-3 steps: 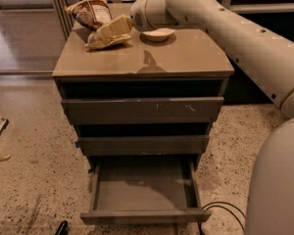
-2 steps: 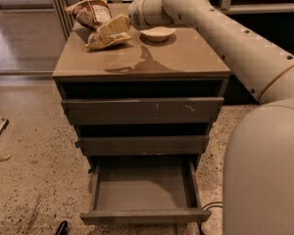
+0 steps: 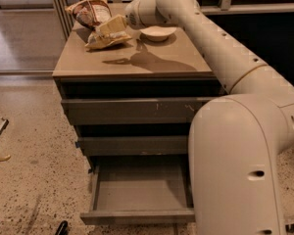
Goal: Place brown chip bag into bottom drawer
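Observation:
The brown chip bag (image 3: 88, 11) lies at the back left corner of the cabinet top, brown with pale lettering and a cream end. My gripper (image 3: 118, 24) is at the end of the white arm, just right of the bag and low over a pale yellow bag (image 3: 105, 39) in front of it. I cannot tell whether it touches either bag. The bottom drawer (image 3: 137, 192) is pulled out at floor level, and its grey floor is bare.
A small white bowl (image 3: 158, 32) sits on the cabinet top (image 3: 137, 65) right of the gripper. The two upper drawers (image 3: 132, 110) are pushed in. My arm's large white link (image 3: 235, 170) covers the cabinet's right side. A speckled floor lies to the left.
The arm's lower link has swung closer and now covers more of the right side. The gripper has stayed by the bags, shifting only slightly left. The bags and the bowl have not moved.

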You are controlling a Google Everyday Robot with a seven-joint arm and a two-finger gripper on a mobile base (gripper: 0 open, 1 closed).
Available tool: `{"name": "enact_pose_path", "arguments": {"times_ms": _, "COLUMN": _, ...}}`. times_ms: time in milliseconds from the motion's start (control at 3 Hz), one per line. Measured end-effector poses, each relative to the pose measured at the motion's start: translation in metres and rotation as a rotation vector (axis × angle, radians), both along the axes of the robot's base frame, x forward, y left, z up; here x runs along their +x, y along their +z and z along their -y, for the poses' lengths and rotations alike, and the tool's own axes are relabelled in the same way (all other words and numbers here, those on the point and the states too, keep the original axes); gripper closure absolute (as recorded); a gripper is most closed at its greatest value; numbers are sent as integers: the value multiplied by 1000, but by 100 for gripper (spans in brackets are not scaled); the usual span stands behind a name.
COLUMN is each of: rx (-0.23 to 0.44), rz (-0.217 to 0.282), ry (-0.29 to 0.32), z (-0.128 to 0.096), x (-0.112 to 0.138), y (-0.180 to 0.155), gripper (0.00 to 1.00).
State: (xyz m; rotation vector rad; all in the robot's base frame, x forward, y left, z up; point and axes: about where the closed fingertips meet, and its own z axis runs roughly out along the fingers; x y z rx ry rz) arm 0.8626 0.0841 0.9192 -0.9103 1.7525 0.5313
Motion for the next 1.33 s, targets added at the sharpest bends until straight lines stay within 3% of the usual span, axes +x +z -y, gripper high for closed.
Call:
{"name": "enact_pose_path", "arguments": {"times_ms": 1000, "rx": 8, "rz": -71, "ry": 83, "z": -49, "x": 18, "y": -37, "gripper": 0}}
{"name": "enact_pose_path", "arguments": {"times_ms": 1333, "rx": 7, "rz": -92, "ry": 91, "z": -61, "x": 23, "y": -45, "gripper": 18}}
